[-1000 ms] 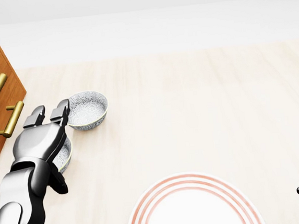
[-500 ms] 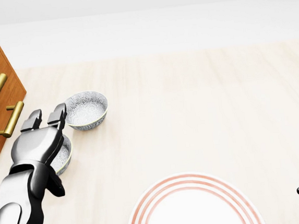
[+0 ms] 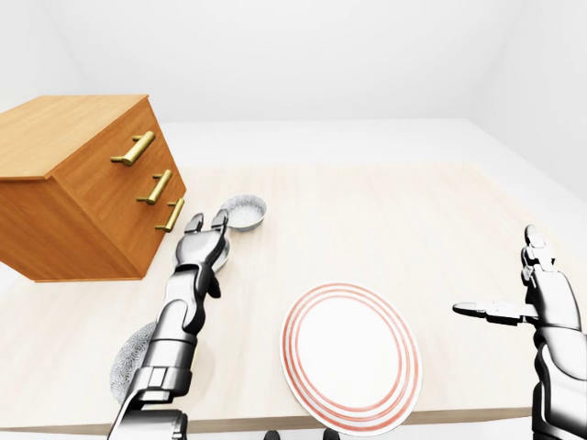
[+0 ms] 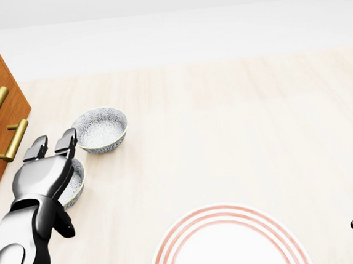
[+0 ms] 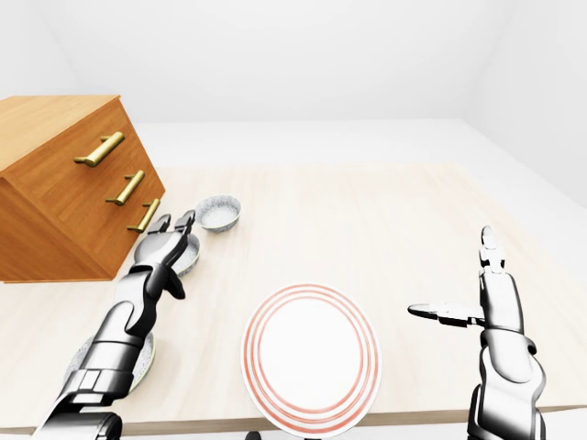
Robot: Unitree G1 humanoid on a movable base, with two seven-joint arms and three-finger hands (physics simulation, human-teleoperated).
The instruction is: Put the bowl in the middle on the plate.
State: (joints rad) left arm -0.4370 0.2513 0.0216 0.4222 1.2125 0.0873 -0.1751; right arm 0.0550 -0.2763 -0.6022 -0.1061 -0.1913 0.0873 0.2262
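Three patterned bowls stand in a line on the left of the table. The middle bowl (image 4: 77, 179) lies mostly under my left hand (image 4: 53, 149), which hovers open over it with fingers spread and pointing at the far bowl (image 4: 102, 130). The near bowl (image 3: 128, 362) shows beside my left forearm, at the bottom left of the left-eye view. A white plate with red rings (image 3: 350, 357) sits at the bottom centre. My right hand (image 3: 514, 293) is held open on the right, away from everything.
A wooden chest of drawers (image 3: 78, 183) with brass handles stands close to the left of the bowls. The table's near edge (image 3: 238, 423) runs just below the plate. Light tabletop (image 3: 385, 220) stretches to the right of the bowls.
In the head view my left hand has drawn back down and slightly left, off the far bowl's rim and further over the middle bowl. The right hand has stayed put.
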